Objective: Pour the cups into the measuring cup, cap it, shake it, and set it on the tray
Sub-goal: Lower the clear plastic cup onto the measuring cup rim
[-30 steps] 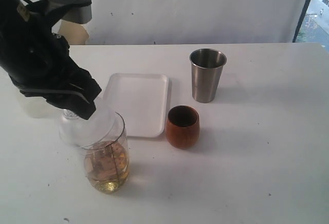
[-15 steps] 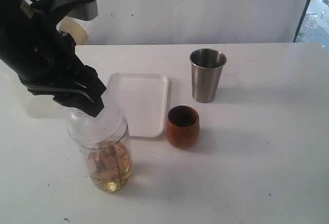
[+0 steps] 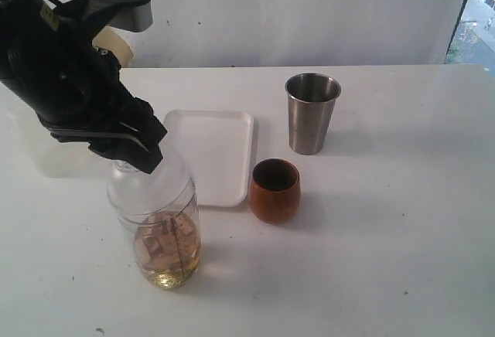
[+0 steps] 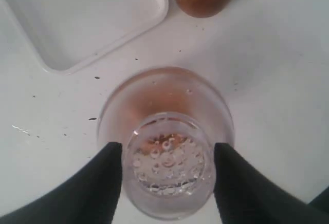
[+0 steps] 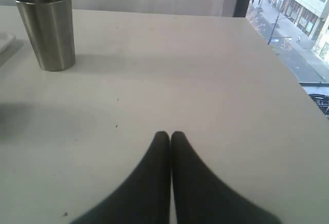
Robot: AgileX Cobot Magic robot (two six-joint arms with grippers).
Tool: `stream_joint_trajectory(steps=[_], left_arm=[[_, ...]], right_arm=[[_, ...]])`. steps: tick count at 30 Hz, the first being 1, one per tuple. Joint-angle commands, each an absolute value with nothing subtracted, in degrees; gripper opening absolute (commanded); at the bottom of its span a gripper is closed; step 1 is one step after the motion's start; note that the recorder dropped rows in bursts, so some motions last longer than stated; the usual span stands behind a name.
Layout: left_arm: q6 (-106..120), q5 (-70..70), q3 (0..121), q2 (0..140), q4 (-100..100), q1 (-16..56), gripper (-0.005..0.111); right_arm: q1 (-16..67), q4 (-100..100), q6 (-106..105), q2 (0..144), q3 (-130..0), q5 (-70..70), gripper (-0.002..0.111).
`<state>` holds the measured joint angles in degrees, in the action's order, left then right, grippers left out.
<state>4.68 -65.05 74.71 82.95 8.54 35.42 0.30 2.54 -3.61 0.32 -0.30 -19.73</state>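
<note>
Measuring cup [image 3: 164, 244] stands near left with amber liquid low inside, just off the tray [image 3: 209, 151]. My left gripper [image 4: 168, 154] clamps the crown of the clear domed lid [image 3: 147, 186] from above, to seat it squarely on the mouth. Wooden cup [image 3: 274, 190] and steel tumbler [image 3: 312, 113] stand upright to the right, clear of that arm, and my right gripper [image 5: 170, 136] is closed on nothing over bare table.

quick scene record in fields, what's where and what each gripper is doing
measuring cup: upright on the table, amber liquid in its lower part
clear domed lid: on the measuring cup's mouth
left gripper: closed on the lid's top
right gripper: shut, holding nothing
tray: flat, beside the measuring cup
wooden cup: upright by the tray's corner
steel tumbler: upright, apart from the wooden cup
</note>
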Motion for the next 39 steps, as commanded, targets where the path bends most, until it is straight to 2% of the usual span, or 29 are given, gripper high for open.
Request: stream_joint_trajectory(steps=[1,20,23,39], left_arm=[[4.8,-63.9,74.7,82.8,10.5,35.8,0.039],[6.4,-62.6,74.7,82.8,13.1,35.8,0.04],[6.4,-63.7,74.7,82.8,11.8,35.8,0.05],[6.2,-62.9,74.7,82.7,10.2,35.8,0.05]], right_arm=[[0.0,2.8,-4.1,0.0,0.0,-19.3,0.0],[0.0,2.8,-4.1,0.0,0.0,-19.3,0.0],[0.0,2.8,-4.1,0.0,0.0,-19.3,0.0],[0.0,2.8,-4.1,0.0,0.0,-19.3,0.0]])
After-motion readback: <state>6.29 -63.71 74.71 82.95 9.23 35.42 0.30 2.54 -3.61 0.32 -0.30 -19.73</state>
